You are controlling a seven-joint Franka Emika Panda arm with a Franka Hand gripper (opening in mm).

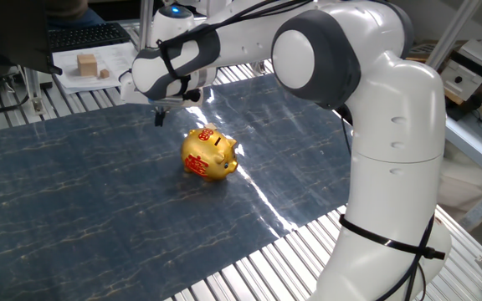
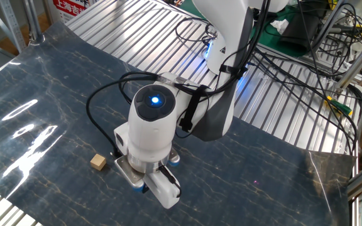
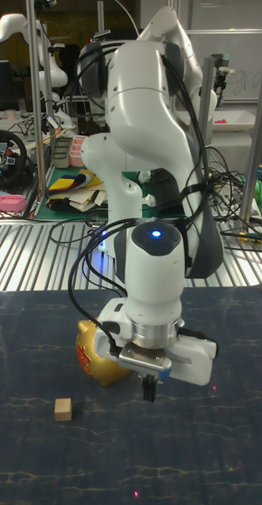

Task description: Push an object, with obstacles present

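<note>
My arm's shell (image 1: pixel 392 109) is glossy white plastic. The piggy bank (image 1: pixel 209 154) gleams metallic gold, the cube (image 2: pixel 97 162) is matt bare wood, and the bench (image 1: pixel 325 242) is ribbed metal under a shiny dark sheet (image 1: pixel 74 209).

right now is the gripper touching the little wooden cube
Apart. The tall fixed view shows bare mat between the gripper and the cube; the other fixed view shows the same gap.

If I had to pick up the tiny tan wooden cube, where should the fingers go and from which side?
Come straight down and close on two opposite vertical faces of the tiny light-tan wooden cube. It sits flat on the dark blue marbled mat, with open space all round and the shiny gold piggy bank well apart. The gripper hangs nearby.
</note>
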